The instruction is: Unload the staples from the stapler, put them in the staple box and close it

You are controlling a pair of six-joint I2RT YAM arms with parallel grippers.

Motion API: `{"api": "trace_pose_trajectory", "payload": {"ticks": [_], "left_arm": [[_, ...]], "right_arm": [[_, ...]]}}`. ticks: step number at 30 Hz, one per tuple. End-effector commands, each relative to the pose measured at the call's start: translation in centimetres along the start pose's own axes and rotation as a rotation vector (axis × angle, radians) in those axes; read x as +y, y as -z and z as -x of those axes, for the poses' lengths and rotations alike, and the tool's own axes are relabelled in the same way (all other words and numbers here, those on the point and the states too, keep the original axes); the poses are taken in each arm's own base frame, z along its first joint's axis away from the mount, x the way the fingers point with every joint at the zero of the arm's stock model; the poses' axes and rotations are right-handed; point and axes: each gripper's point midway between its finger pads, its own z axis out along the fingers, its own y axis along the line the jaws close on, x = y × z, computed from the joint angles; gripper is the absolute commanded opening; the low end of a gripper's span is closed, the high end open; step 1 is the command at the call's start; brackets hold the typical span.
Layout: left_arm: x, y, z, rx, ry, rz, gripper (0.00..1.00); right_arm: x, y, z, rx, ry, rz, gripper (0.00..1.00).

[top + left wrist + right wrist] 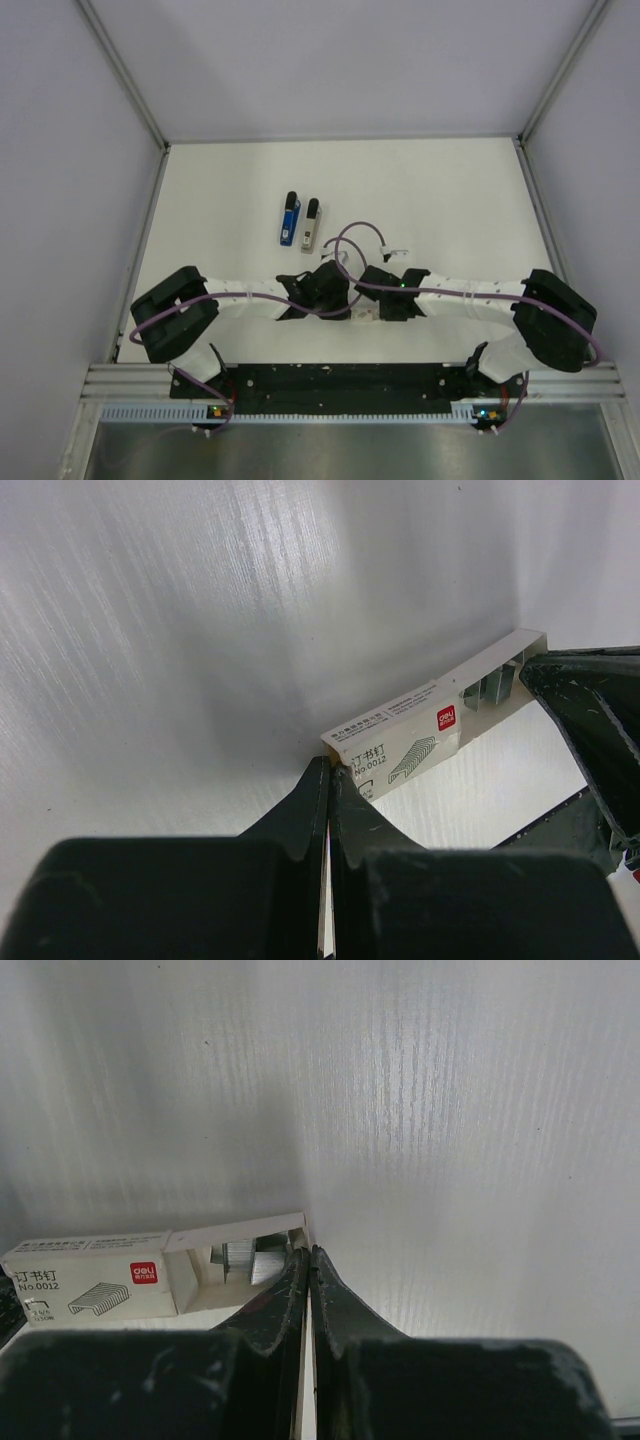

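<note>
Closest in, left gripper is pinched shut on the staple box's end; right gripper is likewise shut on the end of the box's inner tray. Ahead-left of both lie blue stapler and grey stapler, long axes pointing away, nearer the left gripper; staples visible in the half-open box.
</note>
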Motion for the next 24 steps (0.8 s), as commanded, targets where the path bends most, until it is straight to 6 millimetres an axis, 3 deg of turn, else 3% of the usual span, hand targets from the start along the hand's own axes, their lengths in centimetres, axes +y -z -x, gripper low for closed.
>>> {"api": "trace_pose_trajectory", "payload": {"ticks": [1, 24], "left_arm": [[-1.3, -0.1, 0.6, -0.015, -0.017, -0.029, 0.00], [-1.2, 0.2, 0.7, -0.024, -0.014, -0.012, 0.00]], "right_arm": [[1.7, 0.7, 1.8, -0.065, -0.059, 0.043, 0.00], [3.5, 0.5, 1.1, -0.027, -0.169, 0.118, 0.00]]}}
